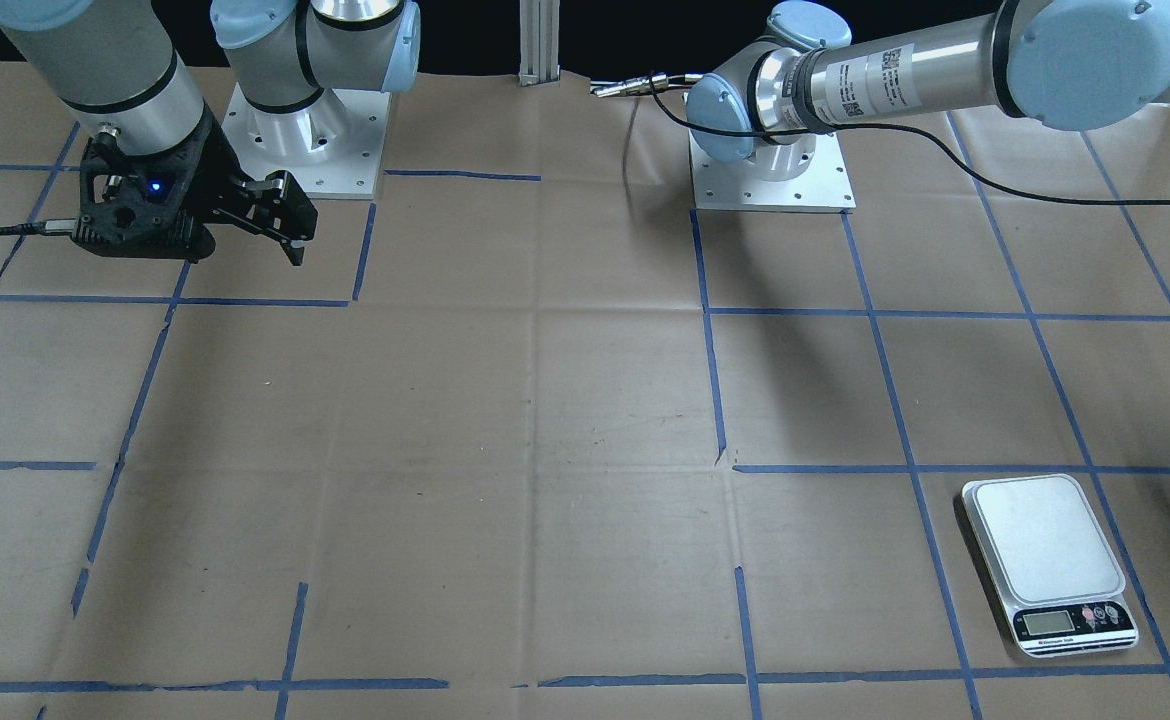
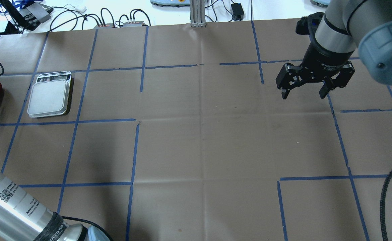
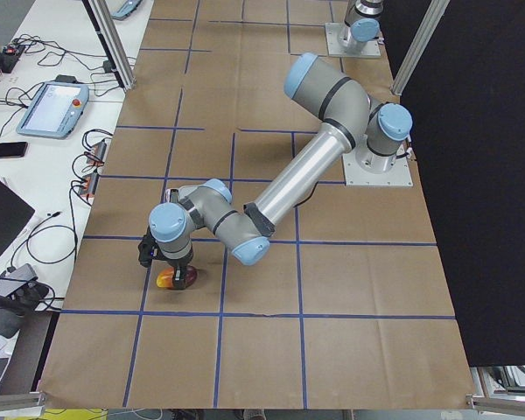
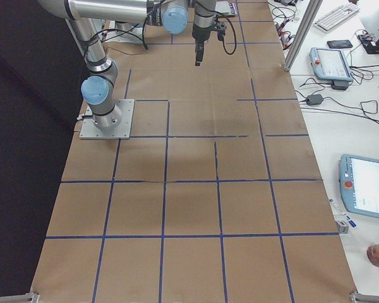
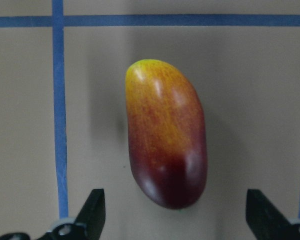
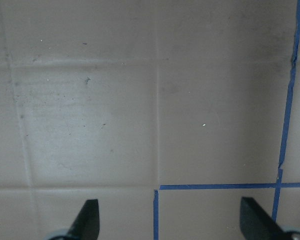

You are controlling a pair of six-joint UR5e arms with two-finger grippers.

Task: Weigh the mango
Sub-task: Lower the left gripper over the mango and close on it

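We're hovering the left pincer [image 5: 176,220], spread wide, over the mango [image 5: 166,135]; we're aiming to centre and straddle its narrow waist. The right pincer [image 2: 303,92] is hanging open, well apart.

Right gripper [image 6: 171,221] jaws wide apart over creased brown paper [image 6: 90,130] — blue tape lines [image 6: 215,186], perhaps faint smudges [image 6: 87,80]

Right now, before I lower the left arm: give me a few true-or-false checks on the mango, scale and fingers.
1. The mango sits on the scale. False: it lies on the table beside it; the plate is bare.
2. The left fingers are open above the mango. True.
3. The right fingers grip the mango. False: they are open over bare table.
4. The scale's display end points away from the robot. True.
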